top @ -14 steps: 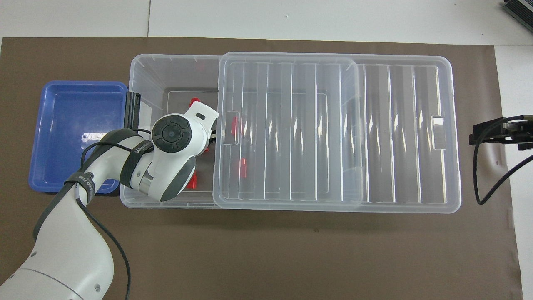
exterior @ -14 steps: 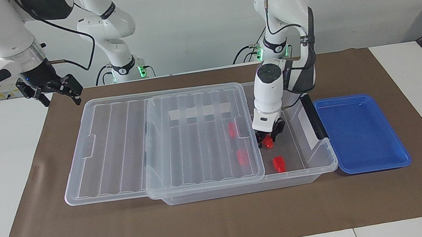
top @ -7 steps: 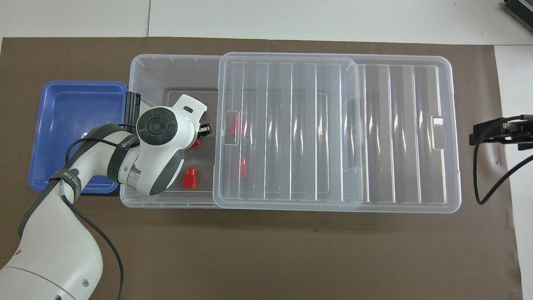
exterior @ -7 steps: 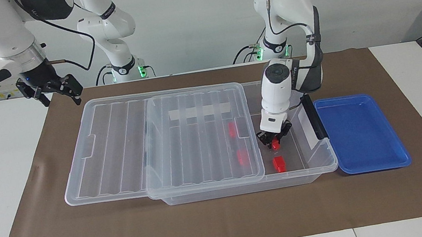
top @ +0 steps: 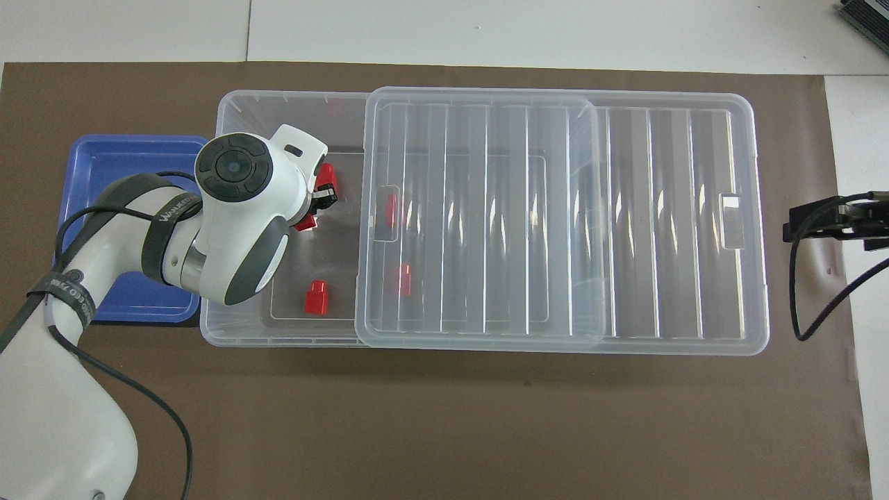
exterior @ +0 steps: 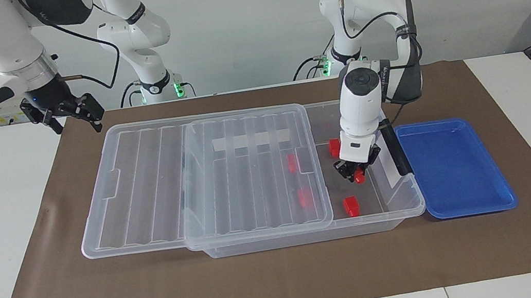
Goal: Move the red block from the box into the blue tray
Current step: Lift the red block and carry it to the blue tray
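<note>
The box is a clear bin whose ribbed lid is slid toward the right arm's end, leaving the end by the blue tray open. My left gripper is shut on a red block and holds it up over the open part of the box. In the overhead view the gripper and held block partly show under the wrist. Two red blocks lie loose on the box floor. Two more show through the lid. The blue tray holds no block.
My right gripper waits open in the air over the mat's edge at the right arm's end, also in the overhead view. A black clip handle stands on the box's end wall beside the tray. A brown mat covers the table.
My left gripper has risen with the red block and moved toward the blue tray's end of the box. A red block it had covered now shows. The right arm has not moved.
</note>
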You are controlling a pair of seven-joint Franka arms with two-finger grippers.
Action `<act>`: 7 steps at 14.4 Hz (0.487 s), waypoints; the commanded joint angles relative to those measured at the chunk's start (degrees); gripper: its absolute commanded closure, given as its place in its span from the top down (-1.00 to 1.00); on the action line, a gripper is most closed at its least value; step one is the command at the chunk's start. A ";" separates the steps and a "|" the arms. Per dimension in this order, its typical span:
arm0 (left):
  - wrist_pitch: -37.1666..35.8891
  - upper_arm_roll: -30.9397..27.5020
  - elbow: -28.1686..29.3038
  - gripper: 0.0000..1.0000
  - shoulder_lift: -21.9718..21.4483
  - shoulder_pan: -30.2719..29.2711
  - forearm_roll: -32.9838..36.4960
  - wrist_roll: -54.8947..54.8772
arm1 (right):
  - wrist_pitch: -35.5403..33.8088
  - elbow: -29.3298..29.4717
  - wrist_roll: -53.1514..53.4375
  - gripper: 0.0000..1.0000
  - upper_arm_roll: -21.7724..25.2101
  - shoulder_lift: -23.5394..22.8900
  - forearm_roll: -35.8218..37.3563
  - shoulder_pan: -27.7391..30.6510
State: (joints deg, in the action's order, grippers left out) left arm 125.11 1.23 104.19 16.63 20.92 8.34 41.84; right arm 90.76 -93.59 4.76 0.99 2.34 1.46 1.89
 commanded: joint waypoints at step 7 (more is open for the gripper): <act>-28.32 -0.35 -19.01 -1.00 -3.10 -3.42 -3.33 -9.28 | 1.35 -1.24 -1.42 1.00 -0.46 0.56 -0.49 1.27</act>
State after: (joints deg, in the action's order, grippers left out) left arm 102.26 0.97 89.85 12.54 20.24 6.40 38.87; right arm 90.76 -93.62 4.76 0.99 2.34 1.46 1.99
